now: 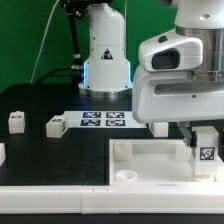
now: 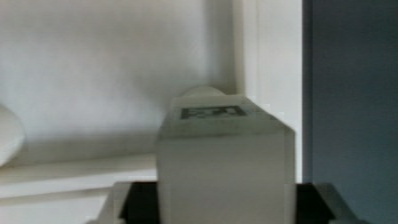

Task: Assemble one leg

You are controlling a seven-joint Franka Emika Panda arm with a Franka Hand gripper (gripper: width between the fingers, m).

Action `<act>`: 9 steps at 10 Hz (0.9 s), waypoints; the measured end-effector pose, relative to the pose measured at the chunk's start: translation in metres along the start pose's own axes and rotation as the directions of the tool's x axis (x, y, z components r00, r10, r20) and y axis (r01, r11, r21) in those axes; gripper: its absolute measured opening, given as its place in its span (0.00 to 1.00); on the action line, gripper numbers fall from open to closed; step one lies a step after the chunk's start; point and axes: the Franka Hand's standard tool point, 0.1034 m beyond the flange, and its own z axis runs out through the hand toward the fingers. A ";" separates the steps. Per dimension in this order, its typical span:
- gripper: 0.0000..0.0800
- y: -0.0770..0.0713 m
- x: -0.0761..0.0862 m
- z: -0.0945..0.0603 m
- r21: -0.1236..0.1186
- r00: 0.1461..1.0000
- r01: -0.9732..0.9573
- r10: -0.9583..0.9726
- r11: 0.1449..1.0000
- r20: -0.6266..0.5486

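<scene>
My gripper (image 1: 203,140) is shut on a white block-shaped leg (image 1: 207,147) with a square marker tag, held upright over the corner of the large white tray-like piece (image 1: 150,158) on the exterior view's right. In the wrist view the leg (image 2: 222,150) fills the middle between my dark fingers (image 2: 143,202), its tagged end near the tray's inner corner (image 2: 231,80). Whether the leg touches the tray I cannot tell. Two more legs (image 1: 16,121) (image 1: 56,125) lie on the black table at the exterior view's left.
The marker board (image 1: 103,120) lies on the table behind the tray. The white robot base (image 1: 105,55) stands at the back. Another white part (image 1: 2,152) shows at the left edge. A round socket (image 1: 126,173) sits inside the tray's front left corner.
</scene>
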 end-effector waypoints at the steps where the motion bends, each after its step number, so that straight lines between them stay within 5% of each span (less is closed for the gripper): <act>1: 0.36 0.000 0.000 0.000 0.000 1.000 -0.005 0.005 1.000 0.000; 5: 0.36 0.003 0.002 0.000 0.006 0.906 -0.424 0.424 0.906 -0.006; 9: 0.37 0.006 0.004 0.000 0.014 0.648 -0.761 0.761 0.648 -0.002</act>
